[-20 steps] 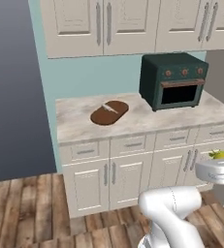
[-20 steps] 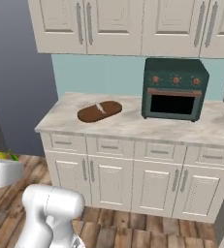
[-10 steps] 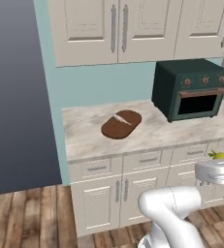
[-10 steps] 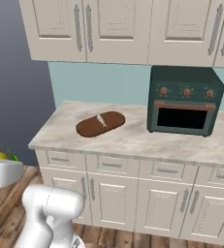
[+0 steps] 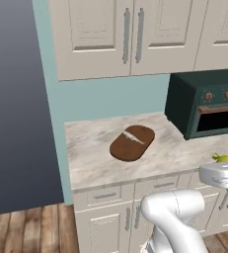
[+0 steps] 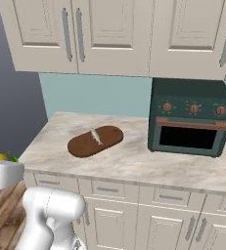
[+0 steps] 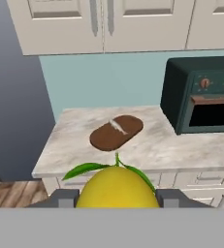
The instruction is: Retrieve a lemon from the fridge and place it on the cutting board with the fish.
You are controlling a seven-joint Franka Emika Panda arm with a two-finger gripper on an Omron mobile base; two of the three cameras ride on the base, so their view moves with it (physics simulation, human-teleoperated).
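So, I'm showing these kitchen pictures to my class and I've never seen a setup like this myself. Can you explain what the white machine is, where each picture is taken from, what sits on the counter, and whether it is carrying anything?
Everything here is computer-rendered. The white machine is a robot arm on a base that can drive. Two pictures come from cameras on that base, behind the arm to its left and right, looking forward at the same counter. The third comes from a camera on the hand, looking along the gripper.

On the marble counter lie a dark brown cutting board with a small pale fish on it, and to its right stands a dark green toaster oven. Cream cabinets hang above and sit below.

The gripper holds a lemon, yellow with green leaves, between its two fingers. It is held short of the counter, not yet over the board.
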